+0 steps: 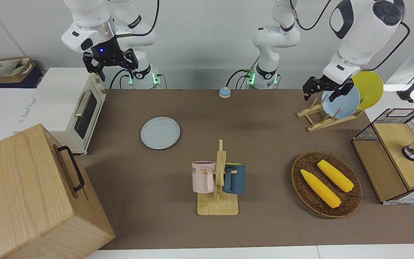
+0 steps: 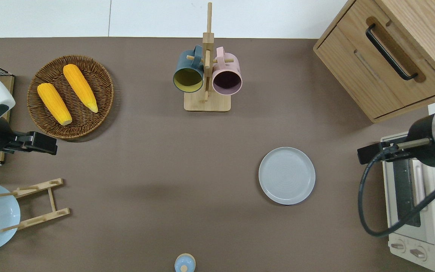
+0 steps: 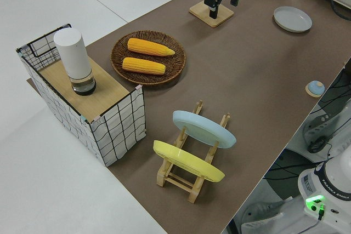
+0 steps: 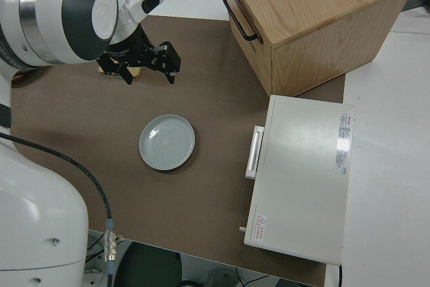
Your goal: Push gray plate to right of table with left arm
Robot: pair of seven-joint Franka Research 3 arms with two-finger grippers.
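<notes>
The gray plate (image 1: pixel 160 132) lies flat on the brown table (image 1: pixel 264 144) toward the right arm's end, near the toaster oven; it also shows in the overhead view (image 2: pixel 287 175) and the right side view (image 4: pixel 167 142). My left gripper (image 1: pixel 320 95) is open and empty, up in the air. In the overhead view it (image 2: pixel 51 143) is over bare table between the corn basket and the plate rack, a long way from the gray plate. My right arm is parked, its gripper (image 1: pixel 110 66) open.
A mug rack (image 2: pixel 207 81) with a pink and a blue mug stands mid-table. A wicker basket (image 2: pixel 89 68) holds two corn cobs. There are also a plate rack (image 1: pixel 322 118) with sky-blue and yellow plates, a wooden cabinet (image 2: pixel 387 56), a toaster oven (image 1: pixel 67 108) and a small bell (image 1: pixel 224 92).
</notes>
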